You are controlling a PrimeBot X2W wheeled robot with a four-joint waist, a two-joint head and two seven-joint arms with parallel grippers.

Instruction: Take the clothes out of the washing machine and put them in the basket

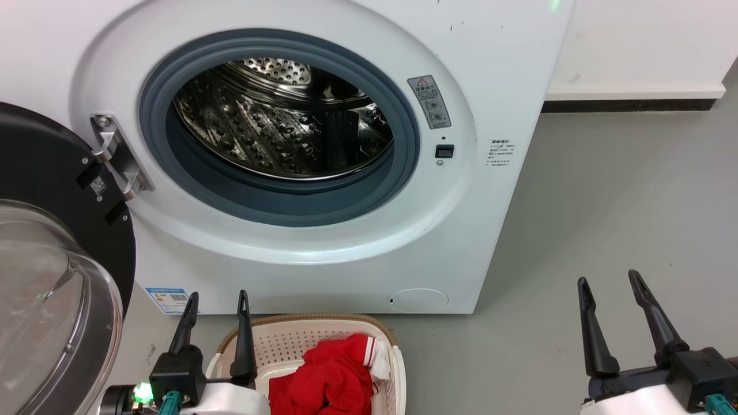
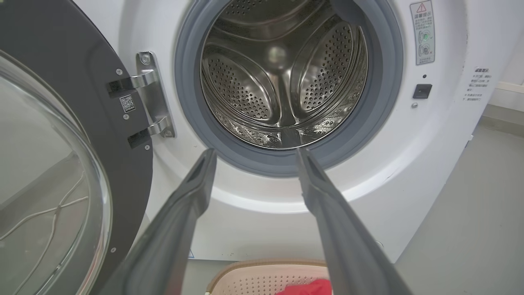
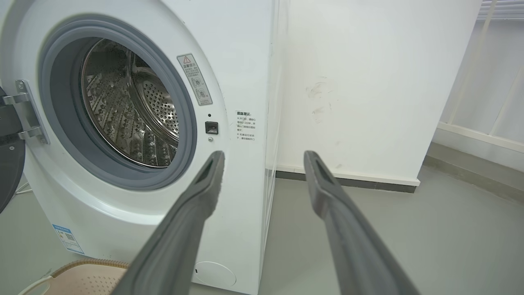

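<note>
**Task status.** The clothes (image 1: 328,374) lie in the basket (image 1: 323,318) as a bunched red heap, with a white-striped edge on its 2 o'clock side. The basket stands on the floor (image 1: 605,190) just in front of the washing machine (image 1: 323,253), at 6 o'clock in the head view. The door (image 1: 52,276) is swung wide open at 8 o'clock. The drum (image 1: 277,121), at 11 o'clock, presents bare perforated steel on every surface I can inspect, and the left wrist view shows its back wall bare as well. The grey ring (image 1: 277,202) masks the lowest front strip of the drum, so I cannot confirm that zone. My judgement is that unloading is complete or nearly so. What is left is a check behind the ring's lower lip.

**Arm pose.** The left gripper (image 1: 218,294) sits at 7 o'clock in the head view, beside the basket's 9 o'clock rim. Its fingers are spread apart, hold nothing, and point toward the machine front. In its wrist view they frame the lower edge of the opening. The right gripper (image 1: 607,276) sits at 4 o'clock over bare floor, well apart from the machine and the basket. Its fingers are also spread and empty, and its wrist view looks toward the machine's right front corner.
</note>
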